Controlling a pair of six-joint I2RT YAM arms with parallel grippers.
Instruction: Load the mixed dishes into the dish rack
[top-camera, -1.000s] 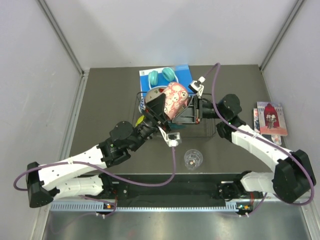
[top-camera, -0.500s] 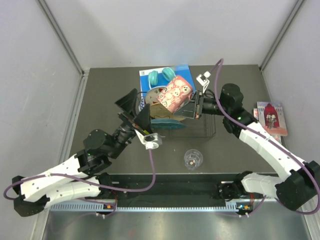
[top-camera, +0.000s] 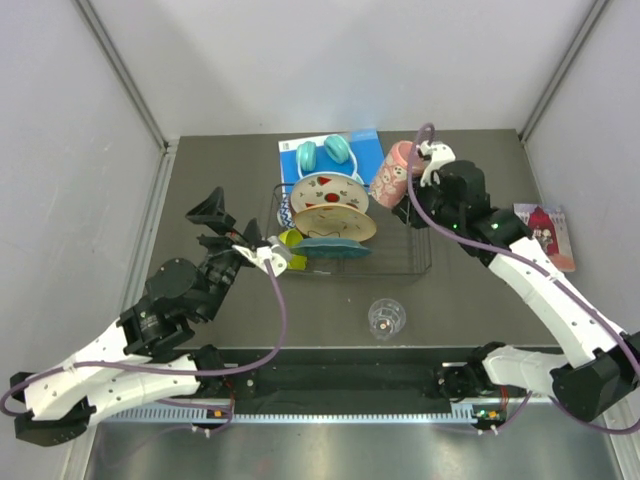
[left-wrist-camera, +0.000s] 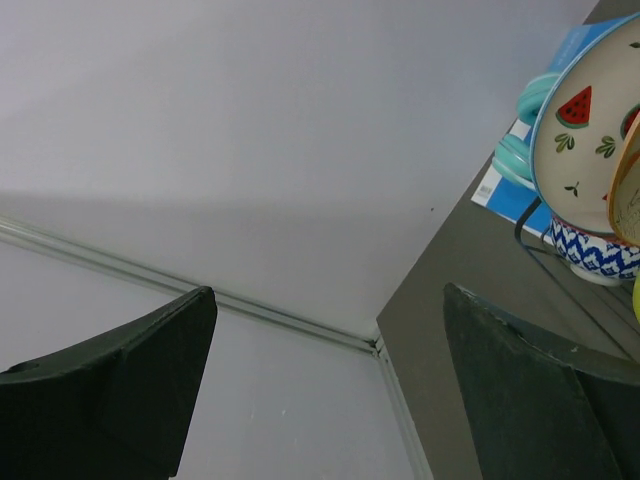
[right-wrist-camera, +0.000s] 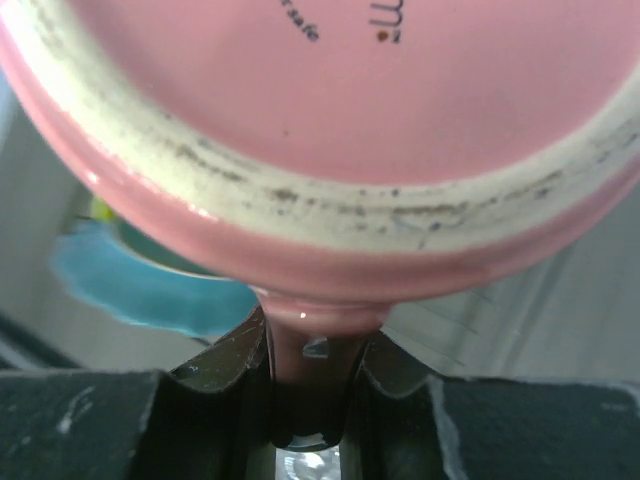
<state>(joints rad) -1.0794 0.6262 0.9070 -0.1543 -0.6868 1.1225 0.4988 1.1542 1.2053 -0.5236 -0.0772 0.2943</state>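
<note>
2 right fingers astride pink mug handle

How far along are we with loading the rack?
Done: the watermelon plate, cream-orange floral plate, teal plate, lime-green bowl and small patterned bowl appear to sit in the dish rack. In hand: the right gripper holds the pink mug by its handle near the rack's far edge; the left gripper is open and empty. Left: the mug, then the clear glass standing in front of the rack.
</note>
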